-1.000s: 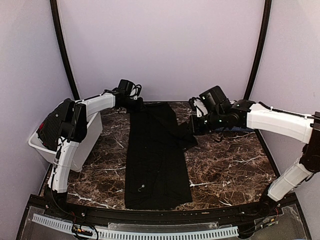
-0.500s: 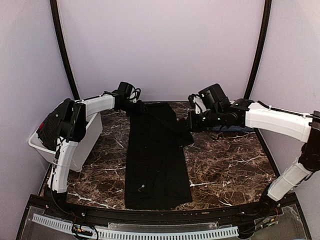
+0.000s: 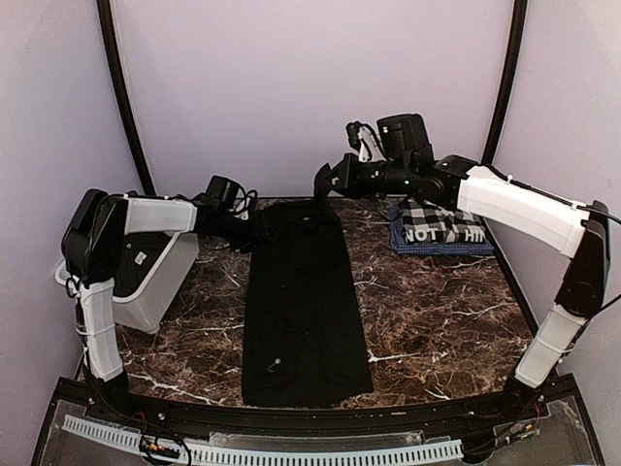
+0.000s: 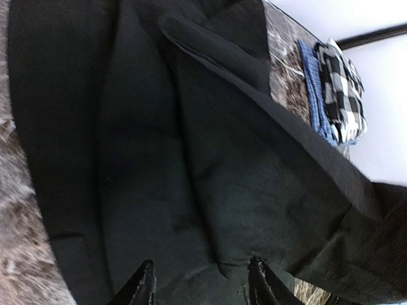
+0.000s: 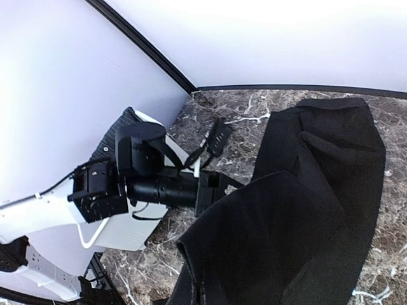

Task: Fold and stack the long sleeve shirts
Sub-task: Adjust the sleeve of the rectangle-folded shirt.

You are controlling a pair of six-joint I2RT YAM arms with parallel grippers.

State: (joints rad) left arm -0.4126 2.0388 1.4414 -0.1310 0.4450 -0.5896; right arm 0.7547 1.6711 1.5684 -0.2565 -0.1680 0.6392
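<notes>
Lying lengthwise down the middle of the marble table (image 3: 437, 320), the black long sleeve shirt (image 3: 306, 301) forms a narrow strip from the far edge almost to the near edge, with its small white neck mark (image 3: 277, 365) close to the near end. The right gripper (image 3: 323, 182) is raised above the far edge and clenched on a fold of this shirt. The lifted cloth drapes down from it to the rest of the garment, as the right wrist view also shows. The left gripper (image 3: 254, 230) sits low at the shirt's left side near the far edge. In the left wrist view its two fingertips (image 4: 143, 286) stand apart over the black cloth, released and pinching nothing. A checked shirt (image 3: 439, 225), black and white with a blue edge and the letters "NOT", lies folded near the far right corner of the table, apart from the black one. A white plastic bin (image 3: 160, 282) stands at the table's left edge beside the left arm, with dark cloth showing inside it.
</notes>
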